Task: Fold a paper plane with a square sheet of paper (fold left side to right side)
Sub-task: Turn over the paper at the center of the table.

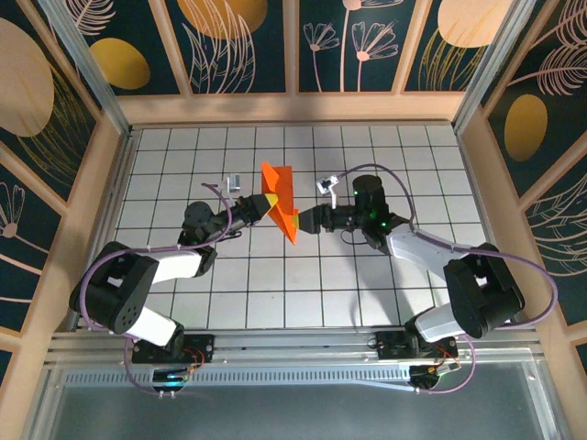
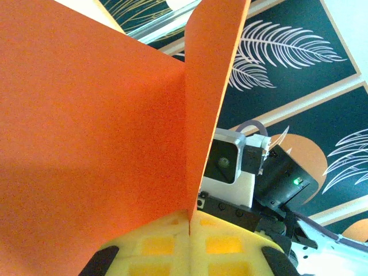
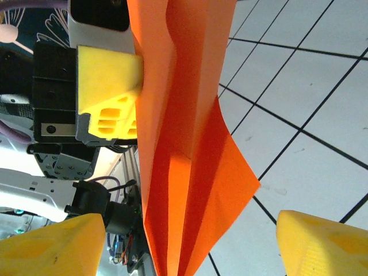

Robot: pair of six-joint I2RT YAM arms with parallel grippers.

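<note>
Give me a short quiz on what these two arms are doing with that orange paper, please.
1. True or false: the right gripper is clamped on the orange paper.
2. What is holding the paper up? A: the left gripper. B: the right gripper. C: both grippers together.
3. Fill in the blank: the fingertip pads on both grippers are coloured ____.

Key:
1. False. Its jaws stand wide open, one on each side of the paper.
2. A.
3. Yellow.
</note>
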